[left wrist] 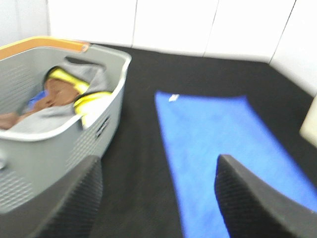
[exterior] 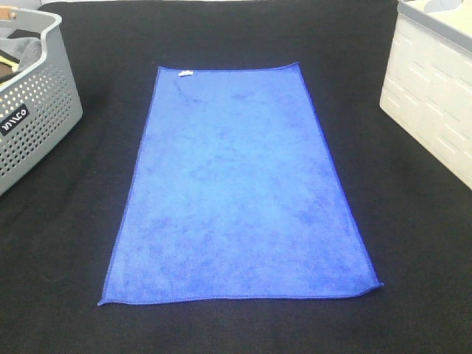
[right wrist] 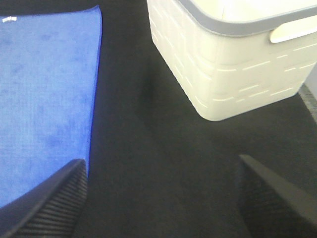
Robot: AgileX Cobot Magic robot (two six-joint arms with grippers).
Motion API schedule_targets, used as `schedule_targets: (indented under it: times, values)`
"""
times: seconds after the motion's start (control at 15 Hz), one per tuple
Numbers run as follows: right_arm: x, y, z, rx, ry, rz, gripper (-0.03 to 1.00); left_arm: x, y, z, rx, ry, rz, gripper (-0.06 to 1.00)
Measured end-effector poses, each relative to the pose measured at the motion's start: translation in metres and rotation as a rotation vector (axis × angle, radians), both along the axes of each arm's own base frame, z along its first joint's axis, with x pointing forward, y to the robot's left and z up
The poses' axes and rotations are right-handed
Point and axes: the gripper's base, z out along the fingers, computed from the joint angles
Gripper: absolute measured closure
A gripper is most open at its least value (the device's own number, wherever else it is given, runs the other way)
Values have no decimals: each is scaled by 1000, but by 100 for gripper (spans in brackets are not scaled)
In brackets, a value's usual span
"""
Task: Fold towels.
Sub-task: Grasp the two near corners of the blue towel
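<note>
the left fingers (left wrist: 69, 203) stand wide apart and hold nothing. between them lies bare black worktop (exterior: 66, 243), and in that wrist view one dark, textured finger overlaps a long edge of the blue towel (left wrist: 223, 134). whether it touches the cloth cannot be told, as the picture is blurred. the right fingers (right wrist: 49, 203) are spread wider and are empty too. they hang over bare worktop, and one finger overlaps the towel's other long edge.

in the high view the blue towel lies spread flat in a single layer in the middle of the worktop, its long sides running from 12 o'clock to 6 o'clock. a stitched hem runs all round it. the near short edge is slightly wavy, and the corner at 5 o'clock pokes out a little. a small white tag (exterior: 184, 73) sits at the corner at 11 o'clock.

at 10 o'clock from the towel stands a grey basket (exterior: 37, 110) with rows of holes and a dark label on its side, well apart from the cloth. it holds a grey cloth with yellow and brown things, too blurred to name. at 2 o'clock stands a white basket (exterior: 435, 96) with a grey rim, also well apart from the towel, with a strip of black worktop between.
</note>
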Motion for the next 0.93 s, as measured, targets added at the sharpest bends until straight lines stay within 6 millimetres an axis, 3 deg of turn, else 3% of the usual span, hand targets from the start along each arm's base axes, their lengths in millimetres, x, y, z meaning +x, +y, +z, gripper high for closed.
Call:
schedule_targets:
  times: [0.13, 0.4, 0.6, 0.73, 0.93]
  values:
    - [30, 3, 1, 91, 60, -3, 20, 24, -2, -1, -118, 38, -6, 31]
    - [87, 12, -21, 278, 314, 18, 20, 82, -6, -24, -240, 358, -5, 31]
    - [127, 18, -41, 301, 496, 87, 20, 121, -10, -54, -243, 607, -24, 31]
    - [158, 21, -58, 278, 617, 162, 20, 149, -16, -85, -253, 787, -72, 31]
    - [178, 22, -80, 273, 710, 203, 20, 171, -22, -121, -271, 939, -140, 31]
